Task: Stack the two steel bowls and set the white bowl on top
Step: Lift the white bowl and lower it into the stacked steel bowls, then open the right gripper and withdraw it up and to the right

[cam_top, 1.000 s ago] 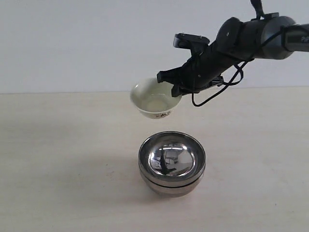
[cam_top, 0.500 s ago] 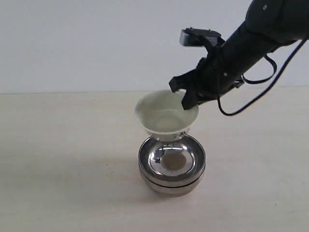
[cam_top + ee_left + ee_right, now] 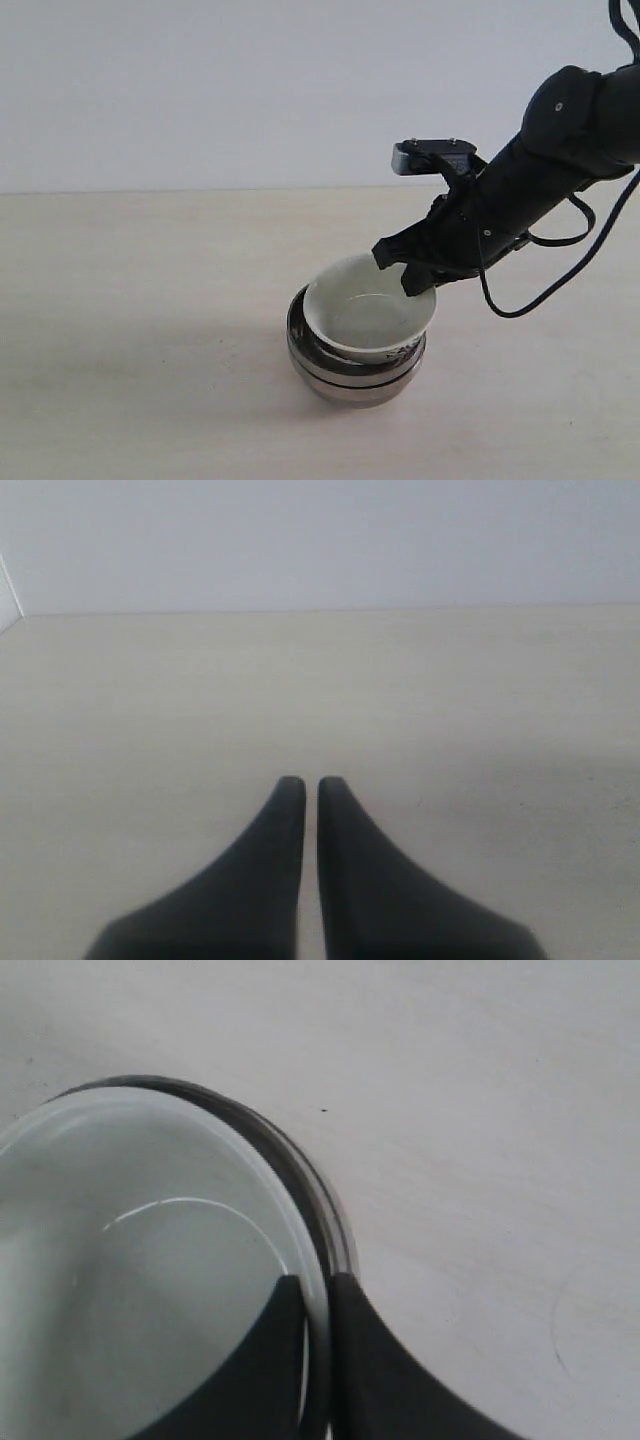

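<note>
Now the right gripper [image 3: 408, 272] pinches the rim of the white bowl [image 3: 362, 312], closed tight. It sits low in the stacked steel bowls [image 3: 345, 378], a bit tipped. Pulling away without opening could drag it out or tip the stack. The left gripper [image 3: 303, 785] is closed, empty.

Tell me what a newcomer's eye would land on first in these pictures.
The black right gripper pinches the rim of the small cream-white ceramic bowl, which is tilted into the mouth of the two stacked shiny steel bowls, mid-table. The left gripper, shut and empty, hangs over the pale table elsewhere.
</note>
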`<state>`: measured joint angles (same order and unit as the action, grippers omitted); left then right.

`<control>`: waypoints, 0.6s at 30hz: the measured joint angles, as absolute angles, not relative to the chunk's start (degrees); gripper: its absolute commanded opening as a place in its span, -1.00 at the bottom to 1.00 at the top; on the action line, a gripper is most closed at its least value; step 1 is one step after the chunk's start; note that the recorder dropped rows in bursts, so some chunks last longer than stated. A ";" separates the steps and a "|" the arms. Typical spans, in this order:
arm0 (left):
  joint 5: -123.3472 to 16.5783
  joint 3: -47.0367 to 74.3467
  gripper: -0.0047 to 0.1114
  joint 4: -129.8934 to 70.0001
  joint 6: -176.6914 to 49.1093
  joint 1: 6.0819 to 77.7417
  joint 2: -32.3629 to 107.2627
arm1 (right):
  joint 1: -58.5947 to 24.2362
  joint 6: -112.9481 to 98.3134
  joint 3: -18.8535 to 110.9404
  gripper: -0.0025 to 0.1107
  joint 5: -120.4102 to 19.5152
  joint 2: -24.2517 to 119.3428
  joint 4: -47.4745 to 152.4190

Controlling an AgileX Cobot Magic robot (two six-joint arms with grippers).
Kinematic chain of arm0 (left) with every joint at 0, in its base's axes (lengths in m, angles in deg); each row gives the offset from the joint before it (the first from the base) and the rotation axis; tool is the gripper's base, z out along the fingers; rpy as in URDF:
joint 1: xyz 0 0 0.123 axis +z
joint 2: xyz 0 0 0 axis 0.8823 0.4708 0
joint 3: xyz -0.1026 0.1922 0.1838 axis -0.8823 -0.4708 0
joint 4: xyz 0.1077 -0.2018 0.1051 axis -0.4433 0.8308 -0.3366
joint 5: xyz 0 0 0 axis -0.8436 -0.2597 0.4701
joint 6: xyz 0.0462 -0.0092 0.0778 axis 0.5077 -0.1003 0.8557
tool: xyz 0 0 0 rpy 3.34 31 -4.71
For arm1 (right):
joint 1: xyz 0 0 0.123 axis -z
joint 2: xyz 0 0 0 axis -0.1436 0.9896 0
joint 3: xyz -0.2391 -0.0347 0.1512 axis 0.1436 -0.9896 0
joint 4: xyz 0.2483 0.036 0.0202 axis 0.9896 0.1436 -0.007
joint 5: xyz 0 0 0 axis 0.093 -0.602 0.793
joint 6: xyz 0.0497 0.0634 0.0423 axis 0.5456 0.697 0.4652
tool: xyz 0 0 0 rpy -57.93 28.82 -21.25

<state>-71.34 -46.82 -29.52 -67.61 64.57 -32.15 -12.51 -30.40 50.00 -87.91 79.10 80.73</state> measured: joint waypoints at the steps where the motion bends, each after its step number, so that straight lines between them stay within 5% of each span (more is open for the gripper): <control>1: -71.34 -46.82 -0.85 -29.52 -67.61 64.57 -32.15 | -12.51 -30.40 50.00 -0.96 -87.90 79.10 80.99; 18: -71.34 -46.82 -0.85 -29.52 -67.61 64.57 -32.15 | -15.31 -31.50 50.00 -0.96 -85.77 82.75 80.60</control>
<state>-71.34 -46.82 -29.52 -67.61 64.57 -32.15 -15.31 -31.50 50.00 -85.77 82.75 80.60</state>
